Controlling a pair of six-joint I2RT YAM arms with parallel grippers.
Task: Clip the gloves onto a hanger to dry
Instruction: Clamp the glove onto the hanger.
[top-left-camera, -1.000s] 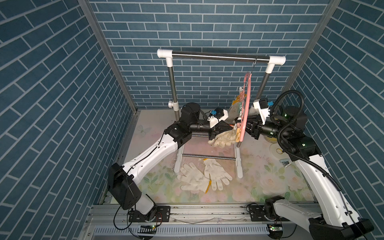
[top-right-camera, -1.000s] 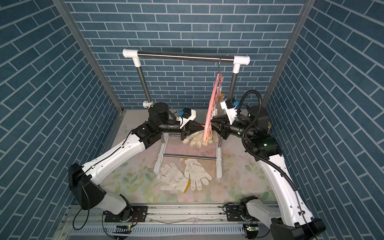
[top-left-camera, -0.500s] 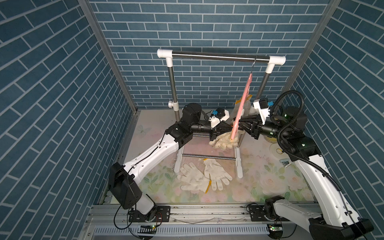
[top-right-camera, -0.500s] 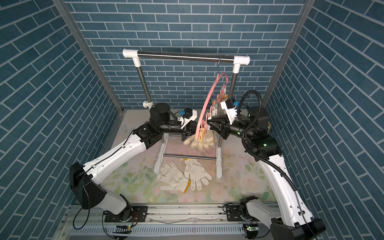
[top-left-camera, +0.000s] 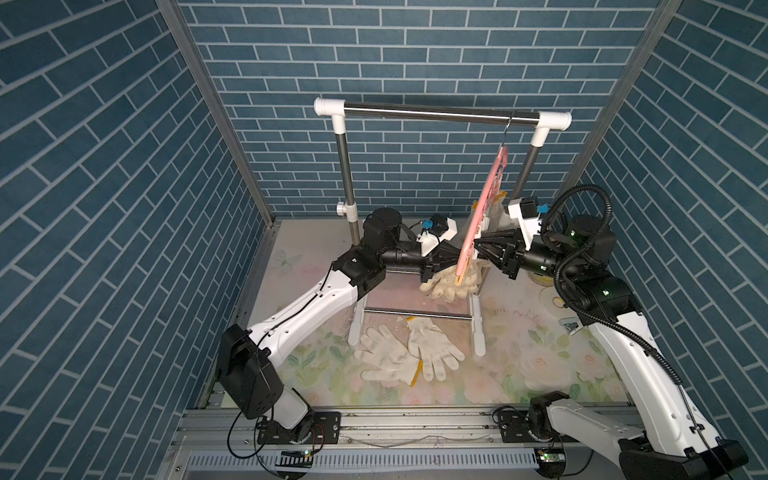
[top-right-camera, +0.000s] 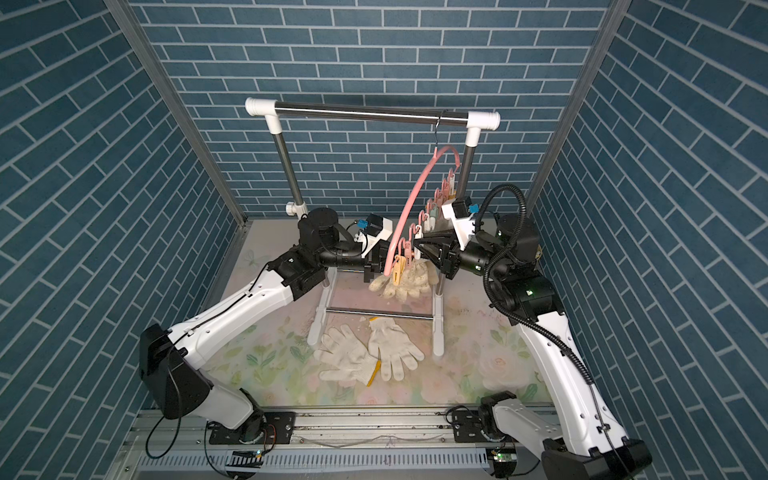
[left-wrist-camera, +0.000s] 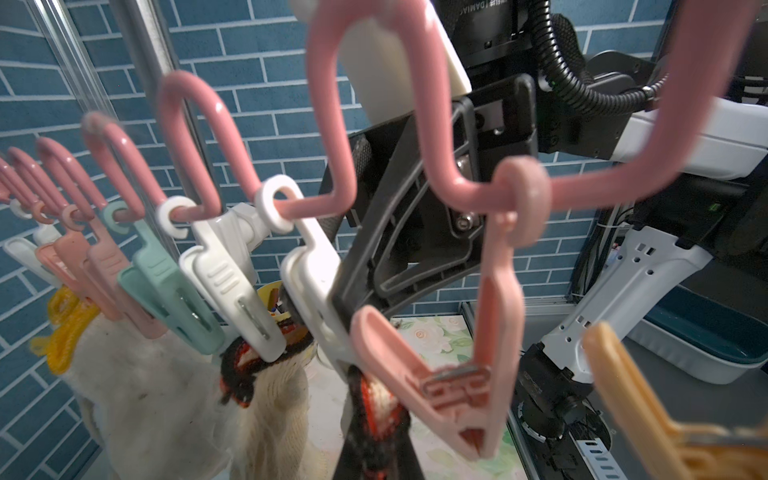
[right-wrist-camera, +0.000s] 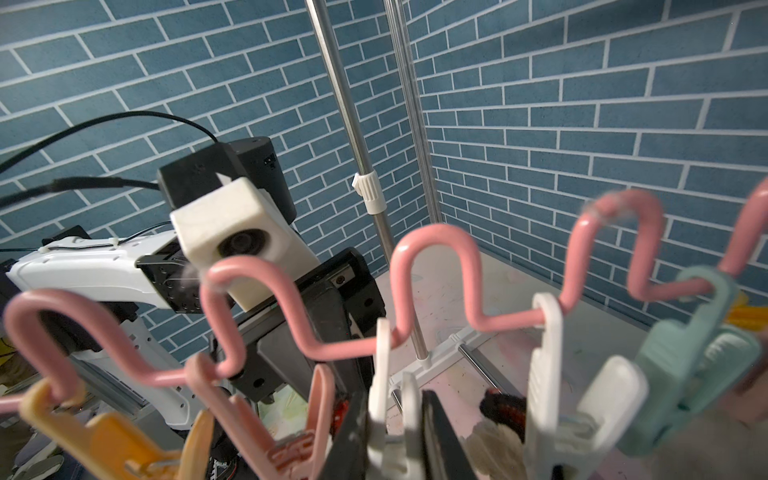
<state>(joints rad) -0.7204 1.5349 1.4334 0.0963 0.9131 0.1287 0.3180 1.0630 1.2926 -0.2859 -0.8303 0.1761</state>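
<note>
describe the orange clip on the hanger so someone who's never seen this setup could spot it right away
Find the steel rack at the back wall; a pink hanger hooks onto its rail and curves downward. Follow that arc to its lowest tip: the last clip there is the orange clip. The other clips that show are pink, white or mint green.

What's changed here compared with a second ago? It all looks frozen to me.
The pink hanger swung: its lower end went toward the left arm, while the right gripper stayed nearly in place, shut on a white clip. Nothing was let go or newly grabbed. The left gripper, shut on a glove cuff, the two gloves on the mat and the steel rack stayed put.
</note>
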